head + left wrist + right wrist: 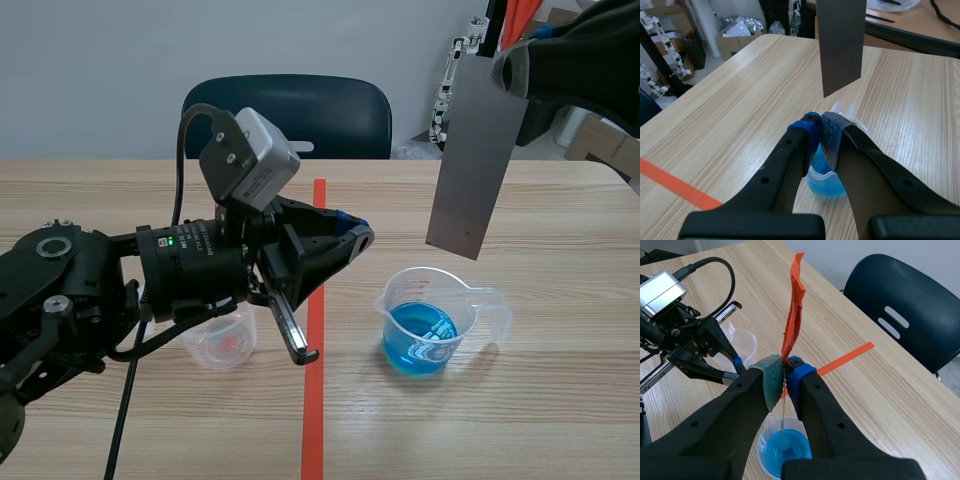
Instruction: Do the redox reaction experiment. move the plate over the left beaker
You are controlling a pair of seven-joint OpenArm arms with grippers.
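A grey metal plate (pixel 475 160) hangs upright in the air, gripped at its top edge by my right gripper (pixel 508 68), which is shut on it. The plate's lower edge is above and just behind the right beaker (pixel 428 325), which holds blue liquid. The left beaker (pixel 222 340) is clear with a reddish trace and stands partly under my left arm. Beside the red tape line, my left gripper (pixel 355 240) is shut on nothing. In the left wrist view the pads (pixel 830 132) meet, with the plate (pixel 840 45) ahead. In the right wrist view the plate (pixel 783 432) shows edge-on between the pads.
A dark blue chair (pixel 290 115) stands behind the table's far edge. Boxes and gear (pixel 600 140) sit at the back right. Bare wood lies in front of both beakers and to the right of the blue one.
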